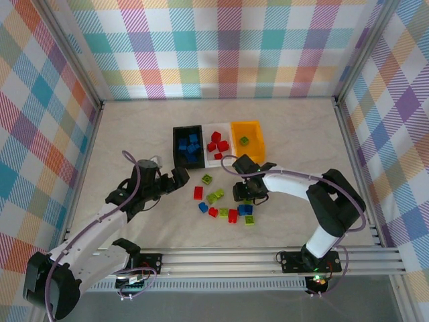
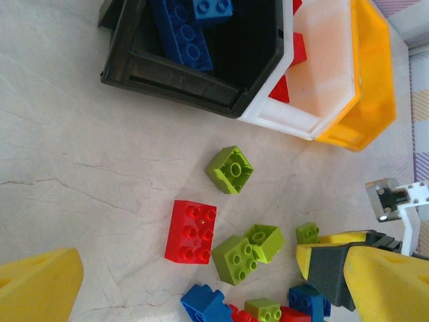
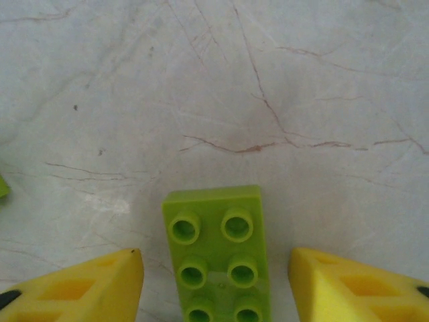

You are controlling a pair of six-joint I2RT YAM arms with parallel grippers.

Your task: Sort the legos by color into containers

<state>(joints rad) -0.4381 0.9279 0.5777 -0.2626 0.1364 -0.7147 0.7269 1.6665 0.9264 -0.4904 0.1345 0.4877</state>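
The black bin (image 1: 178, 142) holds blue legos, the white bin (image 1: 208, 127) holds red ones, and the orange-yellow bin (image 1: 255, 142) holds one lime brick (image 1: 244, 140). Several loose legos lie in front of the bins, among them a red brick (image 2: 191, 231), two touching lime bricks (image 2: 247, 249) and a blue one (image 2: 204, 305). My left gripper (image 1: 179, 178) hangs open left of the pile, the red brick between its fingers' lines. My right gripper (image 3: 216, 282) is open low over the pile, straddling a long lime brick (image 3: 214, 255) with gaps on both sides.
A single lime brick (image 2: 230, 169) lies apart, closer to the bins. Plaid walls (image 1: 221, 47) close the table on three sides, and a metal rail (image 1: 268, 258) runs along the near edge. Bare tabletop (image 1: 127, 134) stretches to the left and right of the pile.
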